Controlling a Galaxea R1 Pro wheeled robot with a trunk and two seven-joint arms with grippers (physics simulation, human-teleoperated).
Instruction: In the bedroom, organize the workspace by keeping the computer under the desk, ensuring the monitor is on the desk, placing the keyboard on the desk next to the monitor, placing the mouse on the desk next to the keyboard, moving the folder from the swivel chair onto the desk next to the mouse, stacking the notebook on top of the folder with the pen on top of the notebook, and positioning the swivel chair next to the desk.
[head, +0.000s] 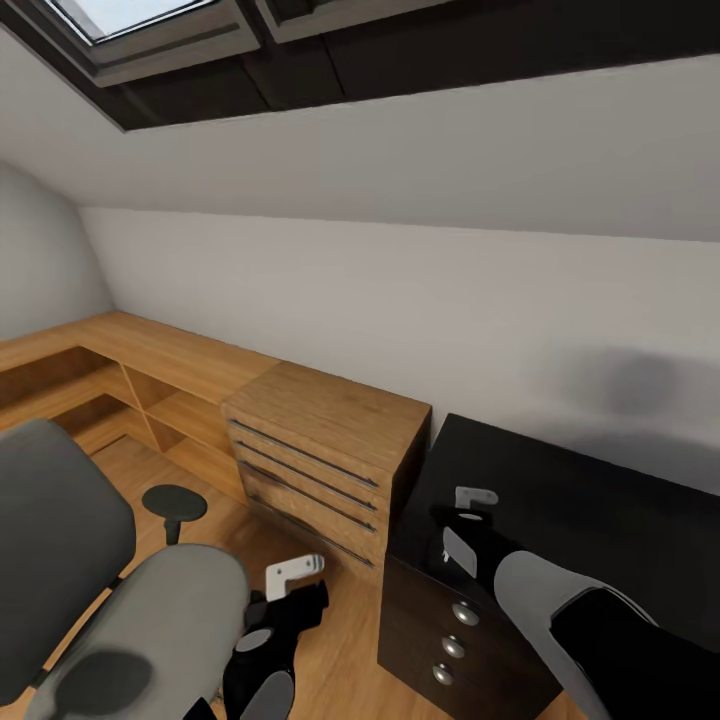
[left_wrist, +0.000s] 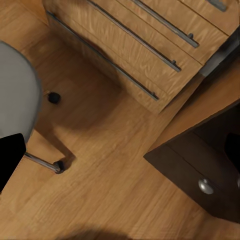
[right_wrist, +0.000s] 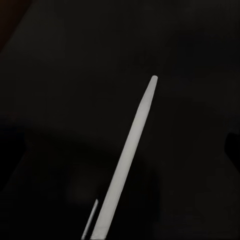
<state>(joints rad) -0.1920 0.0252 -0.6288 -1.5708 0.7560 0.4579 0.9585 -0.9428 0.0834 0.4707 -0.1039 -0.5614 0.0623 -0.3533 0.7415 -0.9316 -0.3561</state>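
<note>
While the right gripper (head: 468, 520) hangs over the black desk (head: 600, 510), its fingers stand wide open on either side of the pen (right_wrist: 127, 165), a slim pale rod tapering to a blunt tip, seen in the right wrist view against the dark desktop. The head view shows the pale fingers but not the pen. The left gripper (head: 295, 572) hovers high over the wooden floor (left_wrist: 110, 190); its opening cannot be told. The grey swivel chair (head: 110, 590) stands left, before a wooden drawer unit (head: 320, 450).

Soft, even daylight; blurry shadow on wall (head: 620, 390); right wrist view dark.
</note>
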